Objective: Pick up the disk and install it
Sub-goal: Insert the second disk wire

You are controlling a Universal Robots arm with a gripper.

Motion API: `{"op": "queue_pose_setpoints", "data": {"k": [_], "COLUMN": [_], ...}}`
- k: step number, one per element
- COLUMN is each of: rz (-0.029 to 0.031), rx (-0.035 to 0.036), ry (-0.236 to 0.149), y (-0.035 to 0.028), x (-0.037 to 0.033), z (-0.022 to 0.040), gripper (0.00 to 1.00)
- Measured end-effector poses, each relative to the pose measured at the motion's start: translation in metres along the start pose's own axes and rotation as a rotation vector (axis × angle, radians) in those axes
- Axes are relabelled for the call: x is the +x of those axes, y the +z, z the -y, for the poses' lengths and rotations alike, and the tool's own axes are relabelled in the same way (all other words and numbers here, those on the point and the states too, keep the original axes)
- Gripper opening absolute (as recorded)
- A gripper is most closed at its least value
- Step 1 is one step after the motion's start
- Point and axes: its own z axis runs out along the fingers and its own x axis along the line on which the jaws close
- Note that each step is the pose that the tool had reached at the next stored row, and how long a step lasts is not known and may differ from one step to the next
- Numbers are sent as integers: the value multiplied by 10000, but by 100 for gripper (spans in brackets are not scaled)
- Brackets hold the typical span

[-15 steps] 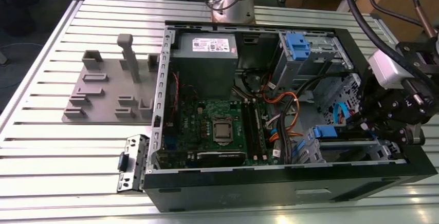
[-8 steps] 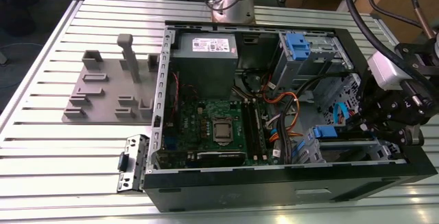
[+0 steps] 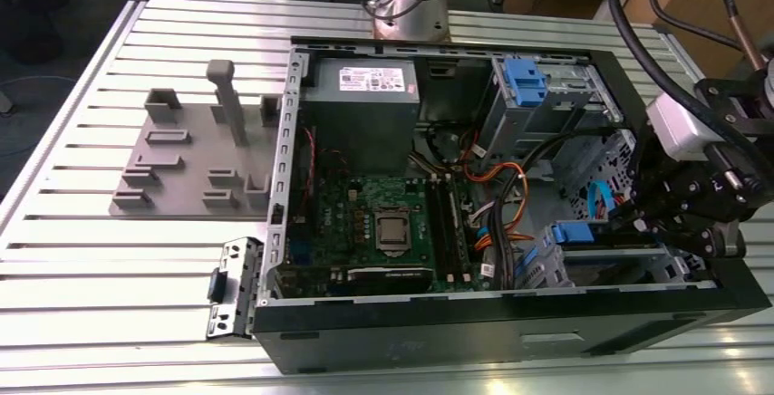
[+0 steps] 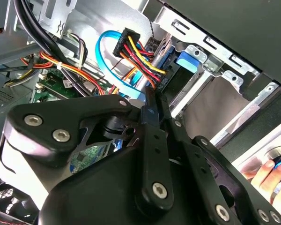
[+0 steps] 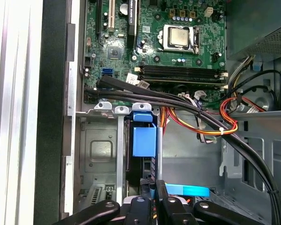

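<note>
Inside the open computer case (image 3: 303,345), the gripper (image 5: 154,190) pinches, fingers nearly closed, what appears to be the disk (image 5: 144,140) (blue-framed), standing edge-on in its bay (image 5: 98,140), install nearly complete.

An open computer case (image 3: 484,341) lies beside a grey fixture plate (image 3: 181,164) on the slatted table (image 3: 72,259).

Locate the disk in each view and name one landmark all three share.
Exterior view: the disk, blue frame showing, sits in the drive cage towards the exterior view's right, beside the gripper.
First wrist view: the disk stands on edge in the cage slot, between motherboard and gripper.
Second wrist view: the disk lies in the cage slot beyond the gripper.
Shared landmark: the orange-and-red wire bundle.
</note>
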Motion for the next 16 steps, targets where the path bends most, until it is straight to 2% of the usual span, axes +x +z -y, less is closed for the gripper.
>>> {"op": "queue_pose_setpoints", "data": {"k": [5,12,14,16], "rz": [5,17,34,77], "rx": [1,0,0,0], "ry": [-1,-4,-5,-7], "y": [-2,-48,-49,-45], "x": [5,-1,-1,-1], "z": [0,-2,-2,-2], "gripper": [16,16,16,16]}}
